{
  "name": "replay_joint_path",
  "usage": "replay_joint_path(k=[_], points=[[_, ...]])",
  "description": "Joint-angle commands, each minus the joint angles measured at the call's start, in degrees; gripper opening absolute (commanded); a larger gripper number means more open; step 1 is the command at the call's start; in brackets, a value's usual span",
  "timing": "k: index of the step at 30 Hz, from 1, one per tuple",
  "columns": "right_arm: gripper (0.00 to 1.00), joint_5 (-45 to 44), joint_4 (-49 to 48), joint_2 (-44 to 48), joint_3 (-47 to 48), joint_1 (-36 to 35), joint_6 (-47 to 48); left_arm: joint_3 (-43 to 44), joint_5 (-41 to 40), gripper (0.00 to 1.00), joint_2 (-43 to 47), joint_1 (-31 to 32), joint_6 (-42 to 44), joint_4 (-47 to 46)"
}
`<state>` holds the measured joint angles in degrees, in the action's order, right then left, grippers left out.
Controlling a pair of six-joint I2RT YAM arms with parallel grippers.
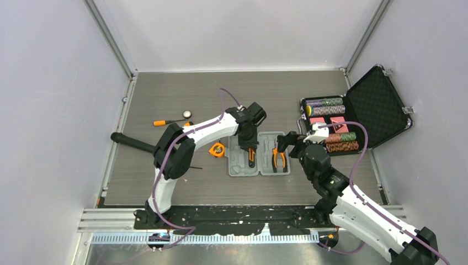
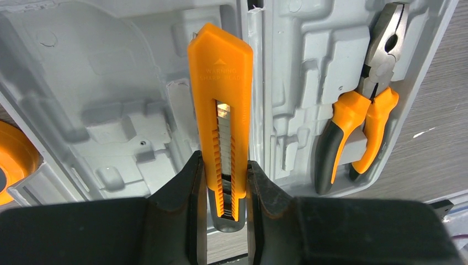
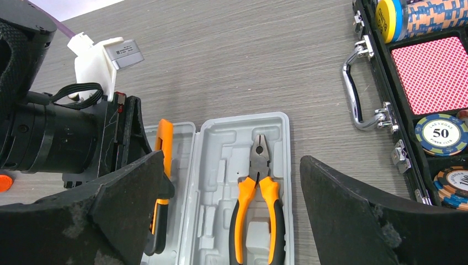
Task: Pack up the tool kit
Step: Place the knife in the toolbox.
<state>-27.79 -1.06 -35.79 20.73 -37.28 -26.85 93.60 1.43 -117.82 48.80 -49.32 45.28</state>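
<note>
The grey tool kit case (image 1: 238,165) lies open on the table with moulded slots. My left gripper (image 1: 251,150) is shut on an orange utility knife (image 2: 223,88), holding it around its middle between both fingers (image 2: 187,187) over the case's left half (image 2: 110,110), beside the hinge. Orange-and-black pliers (image 1: 279,159) lie seated in the right half (image 3: 215,160). My right gripper (image 3: 232,165) hovers open above the pliers (image 3: 256,204), with nothing between its fingers. The orange tape measure (image 1: 217,149) sits on the table just left of the case. An orange-handled screwdriver (image 1: 165,122) lies farther left.
A black foam-lined case (image 1: 353,118) with poker chips and cards stands open at the right; its chrome handle (image 3: 353,88) faces the tool kit. A long black cylinder (image 1: 132,142) lies at the left edge. A small round object (image 1: 187,114) sits by the screwdriver.
</note>
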Motion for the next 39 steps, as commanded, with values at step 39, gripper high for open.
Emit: replay_joint_path(k=[39], points=[[0.98, 1.59, -1.4, -1.26, 1.45, 0.54, 0.33, -8.26, 1.37, 0.34, 6.33, 0.25, -3.32, -4.1]])
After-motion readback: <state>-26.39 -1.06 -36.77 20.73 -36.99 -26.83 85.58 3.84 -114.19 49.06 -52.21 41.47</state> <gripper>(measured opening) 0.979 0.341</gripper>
